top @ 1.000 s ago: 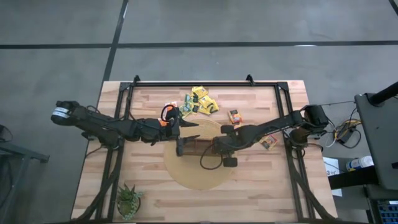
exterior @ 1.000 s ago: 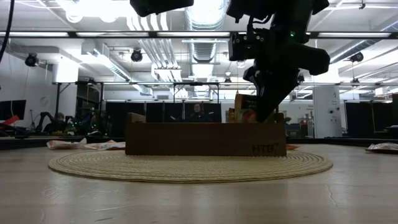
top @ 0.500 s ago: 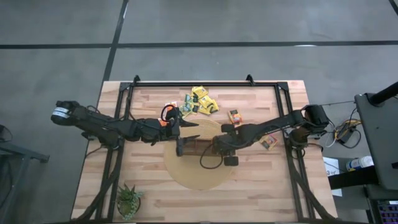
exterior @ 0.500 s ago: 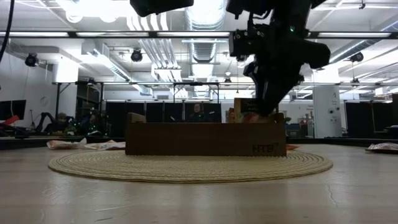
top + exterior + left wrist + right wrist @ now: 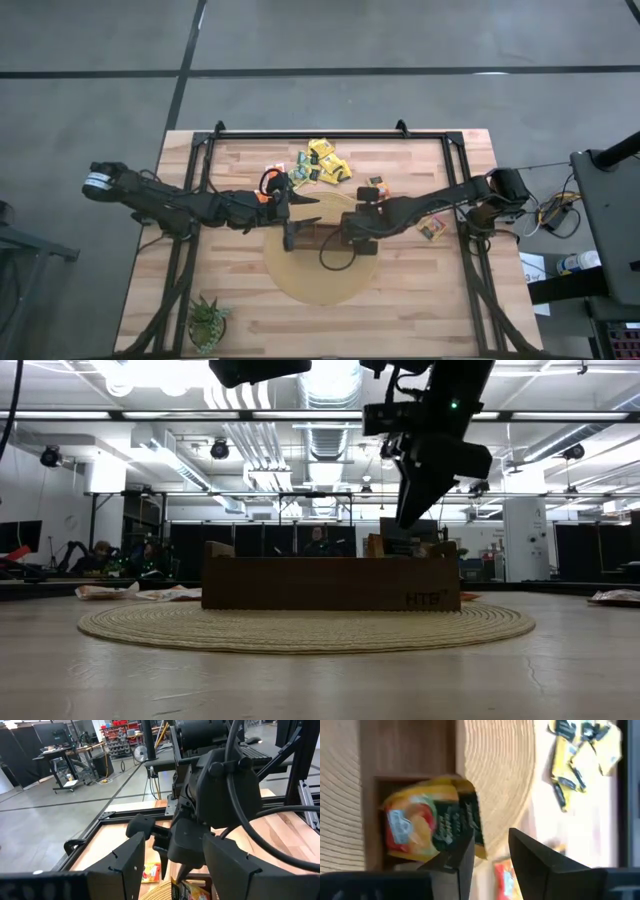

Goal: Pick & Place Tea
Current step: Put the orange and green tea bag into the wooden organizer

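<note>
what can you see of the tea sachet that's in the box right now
The tea sachet is a small flat packet, glossy like foil or paper, yellow-orange with a dark panel and a fruit picture. It lies slightly tilted in an end compartment of the brown box, overlapping its wall. The right pincer hovers above it, open, not touching.

Pale wood plank table [image 5: 420, 300]; coarse woven mat [image 5: 300, 628]; matt cardboard box [image 5: 330, 584]; glossy sachet [image 5: 432, 822].

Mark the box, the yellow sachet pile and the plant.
box [image 5: 330, 583]: low view, middle of its front wall.
yellow sachet pile [image 5: 328, 162]: high view, centre of the heap.
plant [image 5: 207, 320]: high view, middle of its leaves.
</note>
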### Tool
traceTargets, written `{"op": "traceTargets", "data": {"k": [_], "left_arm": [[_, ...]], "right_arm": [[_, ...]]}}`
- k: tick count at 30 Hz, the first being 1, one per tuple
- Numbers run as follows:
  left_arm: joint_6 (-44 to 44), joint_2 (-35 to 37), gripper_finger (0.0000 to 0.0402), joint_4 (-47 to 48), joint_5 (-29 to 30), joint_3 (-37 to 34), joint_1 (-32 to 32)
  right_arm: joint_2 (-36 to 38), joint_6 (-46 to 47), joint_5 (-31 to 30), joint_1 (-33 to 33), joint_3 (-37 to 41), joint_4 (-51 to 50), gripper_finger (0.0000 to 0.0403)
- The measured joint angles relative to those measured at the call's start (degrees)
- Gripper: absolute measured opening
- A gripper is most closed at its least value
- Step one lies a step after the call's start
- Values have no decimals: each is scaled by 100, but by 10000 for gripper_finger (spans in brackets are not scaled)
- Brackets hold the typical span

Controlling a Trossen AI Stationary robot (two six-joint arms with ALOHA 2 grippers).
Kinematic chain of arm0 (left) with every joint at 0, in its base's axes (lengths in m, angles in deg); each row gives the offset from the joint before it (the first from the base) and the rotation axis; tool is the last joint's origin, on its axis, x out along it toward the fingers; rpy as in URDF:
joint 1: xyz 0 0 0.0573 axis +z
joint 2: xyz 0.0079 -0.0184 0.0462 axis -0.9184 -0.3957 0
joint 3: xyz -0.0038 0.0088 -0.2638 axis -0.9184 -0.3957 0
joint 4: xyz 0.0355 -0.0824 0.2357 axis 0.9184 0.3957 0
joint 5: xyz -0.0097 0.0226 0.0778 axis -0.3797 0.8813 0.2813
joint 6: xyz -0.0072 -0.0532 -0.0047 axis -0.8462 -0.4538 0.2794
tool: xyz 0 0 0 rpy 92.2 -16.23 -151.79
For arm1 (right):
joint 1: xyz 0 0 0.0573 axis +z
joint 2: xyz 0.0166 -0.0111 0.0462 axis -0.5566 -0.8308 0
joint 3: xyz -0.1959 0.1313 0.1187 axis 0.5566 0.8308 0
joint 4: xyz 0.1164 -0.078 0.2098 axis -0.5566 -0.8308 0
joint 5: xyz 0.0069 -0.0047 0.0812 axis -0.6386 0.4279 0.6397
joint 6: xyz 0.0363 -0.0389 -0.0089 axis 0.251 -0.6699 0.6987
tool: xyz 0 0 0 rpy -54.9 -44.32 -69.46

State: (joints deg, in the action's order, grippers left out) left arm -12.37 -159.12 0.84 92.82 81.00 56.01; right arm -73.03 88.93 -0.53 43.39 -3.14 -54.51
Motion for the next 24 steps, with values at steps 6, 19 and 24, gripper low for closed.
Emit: {"op": "traceTargets", "data": {"k": [6, 19, 24], "left_arm": [[0, 0, 195, 0, 0, 0, 4], [0, -2, 195, 52, 0, 0, 0], [0, -2, 195, 46, 0, 0, 0]], "right_arm": [[105, 7, -37, 4, -13, -1, 104], [1759, 553, -46, 4, 1327, 96, 77], [2780, 1314, -25, 1, 2128, 46, 73]]}}
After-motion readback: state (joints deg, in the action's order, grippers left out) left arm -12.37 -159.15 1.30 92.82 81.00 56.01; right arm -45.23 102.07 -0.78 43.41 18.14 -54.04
